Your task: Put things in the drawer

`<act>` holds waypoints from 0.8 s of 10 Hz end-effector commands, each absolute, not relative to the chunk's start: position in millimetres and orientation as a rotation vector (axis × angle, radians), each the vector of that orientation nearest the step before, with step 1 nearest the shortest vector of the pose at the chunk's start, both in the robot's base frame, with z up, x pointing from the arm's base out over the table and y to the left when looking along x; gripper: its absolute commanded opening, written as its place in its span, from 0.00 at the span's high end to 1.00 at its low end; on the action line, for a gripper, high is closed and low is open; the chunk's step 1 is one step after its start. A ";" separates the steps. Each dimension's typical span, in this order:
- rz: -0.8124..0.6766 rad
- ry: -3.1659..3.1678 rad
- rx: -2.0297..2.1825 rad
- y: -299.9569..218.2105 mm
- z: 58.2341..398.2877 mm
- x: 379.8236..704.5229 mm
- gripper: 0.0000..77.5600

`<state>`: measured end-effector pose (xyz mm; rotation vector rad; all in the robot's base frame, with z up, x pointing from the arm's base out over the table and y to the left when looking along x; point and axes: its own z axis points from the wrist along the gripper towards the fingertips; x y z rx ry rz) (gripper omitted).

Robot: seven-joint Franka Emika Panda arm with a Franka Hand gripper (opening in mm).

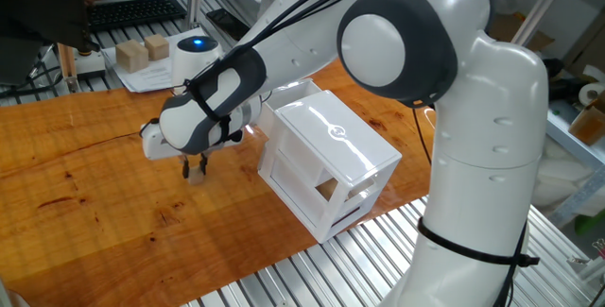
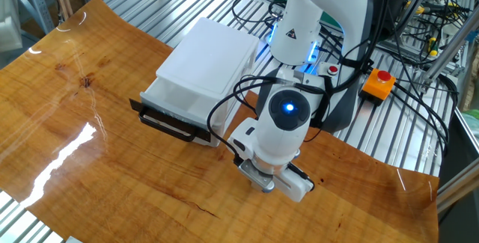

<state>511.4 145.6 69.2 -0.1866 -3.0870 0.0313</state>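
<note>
Now claw [image 1: 196,165] pinched on cube [image 1: 197,175], just beside drawer [image 2: 174,120] front, table [image 1: 85,203] w/ room leftward.

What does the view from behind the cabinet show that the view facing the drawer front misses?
Only the view behind the cabinet shows the gripper fingertips at the small cube on the table, plus two larger wooden blocks beyond. Only the drawer-front view shows the drawer with its black handle; there the arm's wrist hides the fingers and cube. Both show the white cabinet and the wooden table.
</note>
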 end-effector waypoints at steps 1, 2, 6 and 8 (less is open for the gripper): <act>0.039 -3.087 -0.236 142.8 81.7 511.4 0.99; 0.041 -3.086 -0.243 142.6 83.5 511.1 0.99; 0.048 -3.078 -0.345 144.5 105.6 509.5 0.99; 0.049 -3.075 -0.373 145.0 111.8 510.5 0.99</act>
